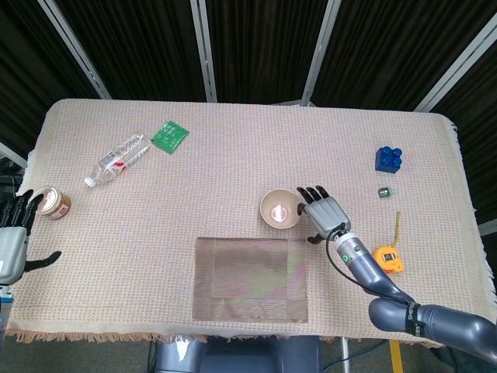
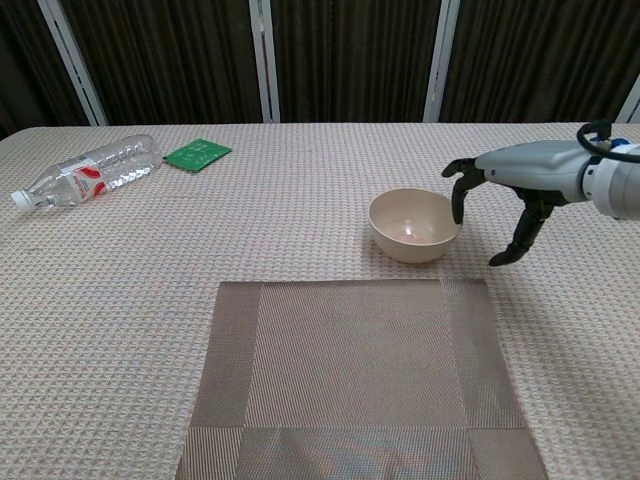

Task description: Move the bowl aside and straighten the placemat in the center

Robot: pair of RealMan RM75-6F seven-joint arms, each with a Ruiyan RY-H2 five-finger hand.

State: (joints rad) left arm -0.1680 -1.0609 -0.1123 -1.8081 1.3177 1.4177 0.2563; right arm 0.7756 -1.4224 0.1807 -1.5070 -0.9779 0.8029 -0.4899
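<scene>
A cream bowl (image 1: 279, 209) (image 2: 414, 224) stands upright on the tablecloth, just beyond the far edge of the brown woven placemat (image 1: 250, 279) (image 2: 355, 372). My right hand (image 1: 324, 213) (image 2: 505, 185) hovers right beside the bowl's right rim, palm down, fingers spread and curved, holding nothing. In the chest view its fingertips hang next to the rim; contact is not evident. My left hand (image 1: 13, 237) stays at the table's left edge, fingers spread and empty, seen only in the head view.
A plastic bottle (image 1: 117, 159) (image 2: 88, 168) and a green packet (image 1: 169, 136) (image 2: 197, 153) lie at the back left. A small jar (image 1: 52, 203) sits near my left hand. A yellow tape measure (image 1: 387, 257), small dark clip (image 1: 384, 191) and blue block (image 1: 389, 158) lie to the right.
</scene>
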